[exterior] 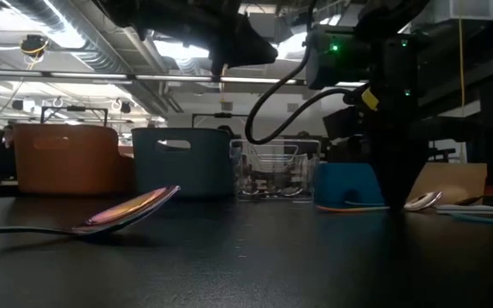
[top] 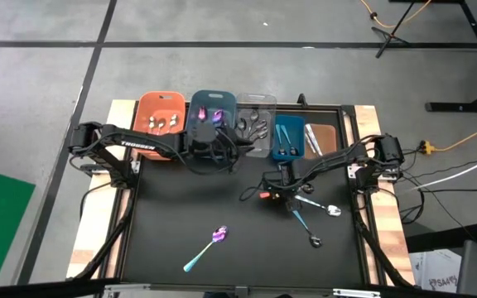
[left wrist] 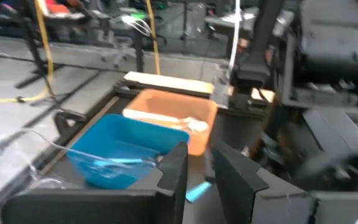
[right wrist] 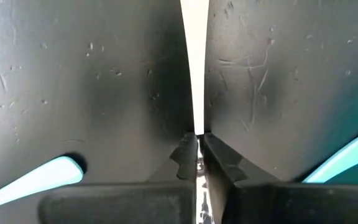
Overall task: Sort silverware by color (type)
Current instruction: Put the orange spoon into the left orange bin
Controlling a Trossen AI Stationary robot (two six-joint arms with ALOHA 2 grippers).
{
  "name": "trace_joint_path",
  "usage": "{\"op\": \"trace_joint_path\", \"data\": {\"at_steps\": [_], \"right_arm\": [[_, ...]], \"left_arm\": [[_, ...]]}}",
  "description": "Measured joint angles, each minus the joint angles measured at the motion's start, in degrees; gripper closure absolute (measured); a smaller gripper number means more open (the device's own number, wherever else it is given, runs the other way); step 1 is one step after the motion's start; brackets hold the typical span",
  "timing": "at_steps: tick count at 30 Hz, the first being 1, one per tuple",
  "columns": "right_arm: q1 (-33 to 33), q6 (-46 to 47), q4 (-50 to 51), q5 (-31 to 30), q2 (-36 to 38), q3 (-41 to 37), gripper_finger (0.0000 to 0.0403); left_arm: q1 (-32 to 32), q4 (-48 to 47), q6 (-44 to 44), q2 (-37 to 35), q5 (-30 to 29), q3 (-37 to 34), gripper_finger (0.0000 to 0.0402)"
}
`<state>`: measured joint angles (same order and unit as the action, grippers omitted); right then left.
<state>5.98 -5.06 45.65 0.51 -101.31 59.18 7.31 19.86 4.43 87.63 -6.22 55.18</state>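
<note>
- Five bins line the table's twelve o'clock edge: orange (top: 161, 116), grey-blue (top: 213, 110), clear (top: 256, 121), blue (top: 288, 136), brown (top: 325, 137).
- The right gripper (right wrist: 197, 163) is pressed to the mat right of centre, fingers clenched on a slim orange utensil handle (right wrist: 195, 68).
- The left gripper (left wrist: 199, 179) hovers near the grey-blue bin, fingers parted, empty.
- A purple spoon (top: 208, 247) with a teal handle lies at six o'clock.
</note>
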Motion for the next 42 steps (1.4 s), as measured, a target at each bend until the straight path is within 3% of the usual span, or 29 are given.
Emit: {"op": "trace_joint_path", "data": {"at_steps": [9,14,22,27,34,42], "right_arm": [[0.0,0.0,-0.8,0.06,-0.09,0.0,0.0401],[0.02,-3.38,-0.92,-0.14,-0.09,0.09,0.0402],[0.07,-12.52,-0.99,-8.02,-0.22,5.75,0.0402],[0.06,-21.31,-0.84,-16.9,-0.21,12.19,0.0403],[0.04,-41.33,-5.71,-31.49,-0.2,20.35,0.0403],[0.04,-58.75,-14.76,-33.55,-0.18,24.91,0.0403]], "left_arm": [[0.01,-4.47,-0.28,-1.95,1.42,0.0,0.0331],[0.28,-13.55,-0.23,-7.67,1.42,0.02,0.0331],[0.28,-28.64,6.26,-15.84,1.44,0.04,0.0331],[0.28,-36.75,13.25,-18.36,2.69,0.02,0.0331],[0.26,-38.93,26.08,-18.24,15.72,0.02,0.0331],[0.27,-38.84,34.84,-18.13,18.16,0.02,0.0331]]}}
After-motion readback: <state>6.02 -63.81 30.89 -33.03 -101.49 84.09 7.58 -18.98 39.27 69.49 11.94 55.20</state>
